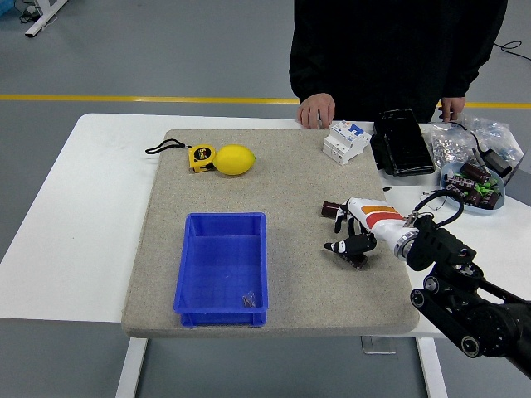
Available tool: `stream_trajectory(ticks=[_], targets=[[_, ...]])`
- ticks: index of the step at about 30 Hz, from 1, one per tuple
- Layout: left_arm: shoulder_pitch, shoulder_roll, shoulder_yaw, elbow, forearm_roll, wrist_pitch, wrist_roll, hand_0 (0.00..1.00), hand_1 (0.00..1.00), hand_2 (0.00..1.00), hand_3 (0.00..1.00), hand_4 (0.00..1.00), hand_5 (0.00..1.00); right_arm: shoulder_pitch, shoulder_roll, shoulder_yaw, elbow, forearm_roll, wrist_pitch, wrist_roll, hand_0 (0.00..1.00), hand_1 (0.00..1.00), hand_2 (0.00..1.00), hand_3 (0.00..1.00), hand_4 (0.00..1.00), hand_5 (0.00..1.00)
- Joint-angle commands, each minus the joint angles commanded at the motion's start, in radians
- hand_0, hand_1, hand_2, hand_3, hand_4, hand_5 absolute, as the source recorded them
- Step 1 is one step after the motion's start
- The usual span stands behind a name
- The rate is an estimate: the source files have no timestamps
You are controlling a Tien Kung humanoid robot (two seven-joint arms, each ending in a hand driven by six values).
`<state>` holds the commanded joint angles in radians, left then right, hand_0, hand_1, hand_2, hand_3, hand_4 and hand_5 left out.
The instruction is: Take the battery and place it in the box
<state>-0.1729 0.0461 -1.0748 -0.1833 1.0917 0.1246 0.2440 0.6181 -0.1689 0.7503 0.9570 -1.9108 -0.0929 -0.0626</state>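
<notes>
The battery (333, 209), a small dark cylinder, lies on its side on the grey mat (290, 178), right of centre. My right hand (350, 242), white and orange at the wrist, hovers just in front of and slightly right of it. Its black fingers (342, 247) are curled and point down at the mat, and they hold nothing. The thumb is over a second battery, in front of the first. The blue box (187, 274) stands on the mat at the front left, with a small dark item (249, 299) in its near right corner. My left arm is out of sight.
A lemon (235, 159) and a yellow tape measure (200, 157) lie at the mat's back left. A white circuit breaker (346, 141), a black case (402, 143), a bowl of batteries (473, 184) and a plastic bag (469, 137) sit at the back right. A person's hands (317, 110) rest on the far edge.
</notes>
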Motion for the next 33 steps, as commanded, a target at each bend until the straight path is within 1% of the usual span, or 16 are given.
stream_trajectory(ticks=[4,5,10,11,13,16,17,20,22,23,24,25,28,29,30,33], targets=[[0.0,0.001,0.0,0.0,-0.001,0.001,-0.001,0.719,0.677,0.681,0.584,0.633,0.54,-0.002,-0.016,0.009,0.044,-0.015,0.063,-0.027,0.03,0.211,0.359,0.485,0.91,0.45],[0.0,0.001,0.0,0.0,-0.002,0.001,-0.001,0.719,0.678,0.68,0.585,0.633,0.541,-0.003,-0.018,0.012,0.052,-0.02,0.073,-0.029,0.341,0.492,0.597,0.719,0.998,0.588],[0.0,0.002,-0.001,0.001,-0.003,0.002,-0.001,0.719,0.678,0.68,0.585,0.633,0.541,-0.019,-0.051,0.039,0.114,-0.067,0.12,-0.042,0.341,0.492,0.597,0.719,0.998,0.588],[0.0,0.002,-0.002,0.001,-0.003,0.002,-0.001,0.719,0.678,0.678,0.586,0.632,0.541,-0.023,-0.059,0.044,0.127,-0.079,0.127,-0.045,0.505,0.588,0.684,0.779,0.998,0.582],[0.0,0.003,-0.001,0.001,-0.003,0.001,-0.001,0.719,0.678,0.678,0.586,0.632,0.541,-0.034,-0.082,0.053,0.156,-0.104,0.138,-0.046,0.505,0.588,0.684,0.779,0.998,0.582],[0.001,0.003,-0.003,0.001,-0.002,0.002,-0.001,0.719,0.678,0.678,0.586,0.632,0.541,-0.042,-0.104,0.056,0.179,-0.135,0.149,-0.038,0.505,0.588,0.684,0.779,0.998,0.582],[0.001,0.003,-0.004,0.001,0.001,0.001,0.0,0.719,0.678,0.678,0.585,0.633,0.541,-0.042,-0.114,0.055,0.187,-0.154,0.151,-0.028,0.587,0.634,0.727,0.819,0.998,0.546],[0.001,0.003,-0.005,0.0,0.006,0.001,0.002,0.719,0.678,0.678,0.585,0.633,0.541,-0.037,-0.15,0.039,0.21,-0.217,0.147,0.01,0.587,0.634,0.727,0.819,0.998,0.546],[0.002,0.003,-0.005,0.0,0.004,0.001,0.001,0.719,0.678,0.678,0.585,0.633,0.541,-0.023,-0.18,0.008,0.22,-0.252,0.135,0.042,0.587,0.634,0.727,0.819,0.998,0.546],[0.002,0.003,-0.005,0.0,0.003,0.002,0.001,0.719,0.678,0.676,0.585,0.633,0.541,-0.012,-0.195,-0.014,0.224,-0.27,0.127,0.057,0.655,0.68,0.76,0.864,0.998,0.383],[0.003,0.004,-0.005,0.0,0.002,0.002,0.001,0.719,0.678,0.676,0.585,0.633,0.541,-0.003,-0.207,-0.033,0.226,-0.284,0.119,0.067,0.655,0.68,0.76,0.864,0.998,0.383],[0.003,0.004,-0.007,0.0,0.006,0.001,0.002,0.719,0.678,0.676,0.585,0.633,0.541,0.016,-0.227,-0.069,0.228,-0.307,0.097,0.09,0.655,0.68,0.76,0.864,0.998,0.383],[0.005,0.004,-0.008,0.0,0.009,0.001,0.003,0.719,0.678,0.676,0.585,0.633,0.541,0.051,-0.254,-0.144,0.23,-0.335,0.052,0.122,0.655,0.68,0.76,0.864,0.998,0.383],[0.006,0.004,-0.009,0.0,0.009,0.001,0.004,0.72,0.678,0.677,0.585,0.631,0.539,0.064,-0.261,-0.17,0.23,-0.34,0.036,0.131,0.671,0.694,0.769,0.876,0.998,0.313],[0.007,0.003,-0.01,-0.001,0.01,0.001,0.004,0.72,0.678,0.677,0.585,0.631,0.539,0.077,-0.266,-0.196,0.229,-0.344,0.025,0.137,0.671,0.694,0.769,0.876,0.998,0.313],[0.008,0.003,-0.01,-0.001,0.013,0.001,0.005,0.72,0.678,0.677,0.585,0.631,0.539,0.108,-0.276,-0.261,0.228,-0.354,0.013,0.146,0.671,0.694,0.769,0.876,0.998,0.313]])
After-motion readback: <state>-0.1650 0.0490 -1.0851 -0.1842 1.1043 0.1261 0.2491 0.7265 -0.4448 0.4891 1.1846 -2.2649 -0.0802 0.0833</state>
